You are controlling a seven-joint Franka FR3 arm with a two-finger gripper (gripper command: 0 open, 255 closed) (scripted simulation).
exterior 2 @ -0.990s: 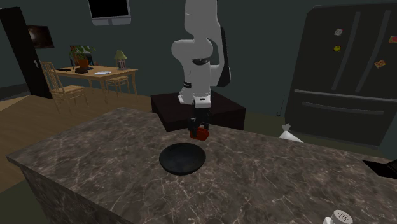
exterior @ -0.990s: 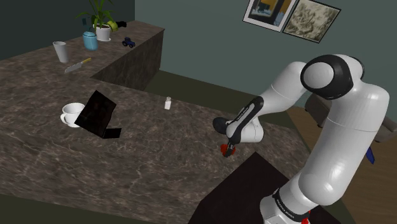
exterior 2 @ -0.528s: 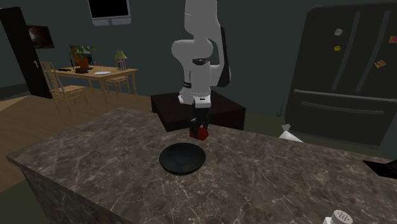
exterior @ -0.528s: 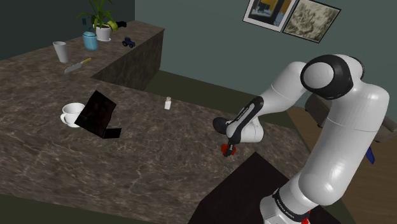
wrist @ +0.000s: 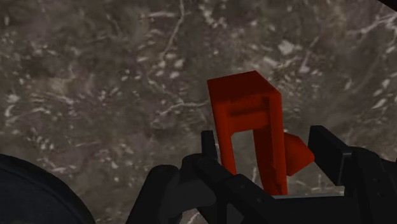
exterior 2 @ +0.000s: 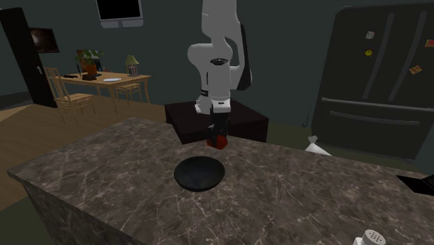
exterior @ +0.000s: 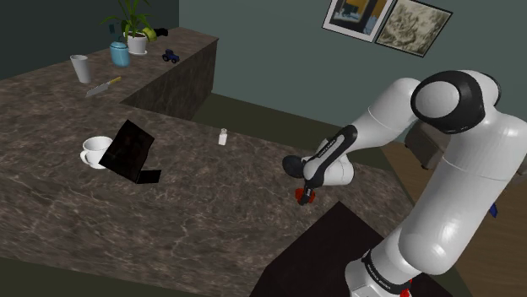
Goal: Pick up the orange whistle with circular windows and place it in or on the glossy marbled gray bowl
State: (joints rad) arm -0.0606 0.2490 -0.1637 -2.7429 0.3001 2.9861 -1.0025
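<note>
Hand state: my hand (wrist: 267, 156) is clamped on the whistle (wrist: 248, 121), with one black finger on each side of it.
Whistle location: I see it between the fingers, and I judge it to be clear of the desk (exterior 2: 104, 174). It is over the far edge of the desk in the second exterior view.
Whistle colour: it reads red-orange to me. I cannot make out any circular windows.
Whistle long axis: the blocky body runs along my fingers and out past their tips, towards the desk. A short pointed stub sticks out sideways towards one finger.
Bowl: it looks dark, almost black (exterior 2: 199, 172), and sits open side up on the desk.
Key relation: in the second exterior view the bowl lies below the hand (exterior 2: 219, 138) and a little to its left, on the side towards that camera. It is near the hand but not under it. The whistle (exterior 2: 220, 142) hangs over bare marble just beyond the bowl's far rim.
Wrist check: a curve of the bowl's rim (wrist: 25, 191) shows out past the finger opposite the stub, so I judge the carry goes that way.
Next move, my judgement: a short sideways carry to bring the whistle over the bowl's middle, then lower it and open the fingers.
Count: one whistle, one bowl, one arm with one hand (exterior: 304, 192).
Other things on the desk, shoulder view: one white cup (exterior: 93, 153), one black tablet or laptop and one small white shaker (exterior: 223, 137), all well apart from the hand.
</note>
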